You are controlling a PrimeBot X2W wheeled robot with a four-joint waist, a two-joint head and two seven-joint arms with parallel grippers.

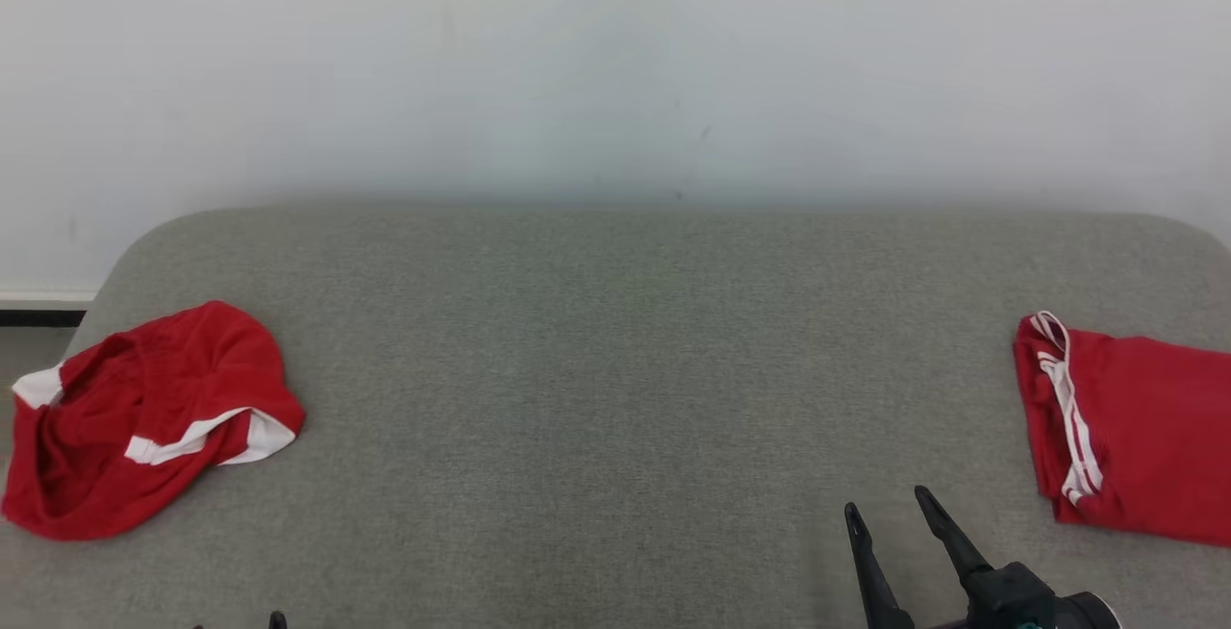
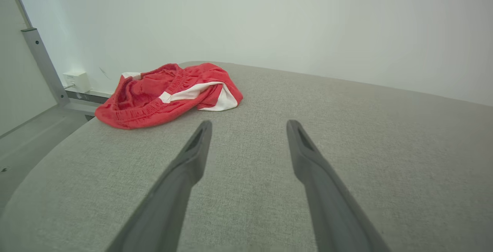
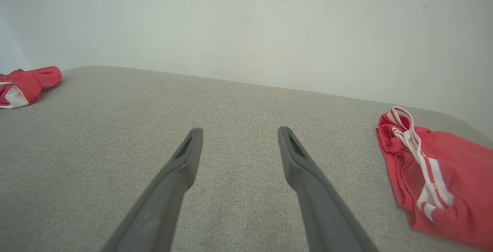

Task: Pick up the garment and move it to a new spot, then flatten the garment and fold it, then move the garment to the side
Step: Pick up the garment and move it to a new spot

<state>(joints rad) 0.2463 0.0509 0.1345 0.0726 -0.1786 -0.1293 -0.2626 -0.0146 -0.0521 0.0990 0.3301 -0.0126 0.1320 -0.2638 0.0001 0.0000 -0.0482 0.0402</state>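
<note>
While left pincer [image 2: 249, 123] and right pincer [image 3: 239, 129] gape, garment [image 1: 144, 417] hugs left edge of pad [image 1: 615, 369].

I seem to be working in a bare test room: a plain white wall [image 1: 615, 62] behind a grey fabric-covered bench [image 1: 615, 369] with rounded corners. At its left end stand a grey metal post [image 2: 40, 63], a small white wall box [image 2: 77, 80] (a socket, perhaps) and smooth grey floor [image 2: 34, 128].

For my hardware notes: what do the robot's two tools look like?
The right tool has two long, dark grey fingers that taper to narrow tips, each with a slot-like recess near the tip. Its base is black and rounded, with a small teal part. The left tool has the same fingers.
</note>
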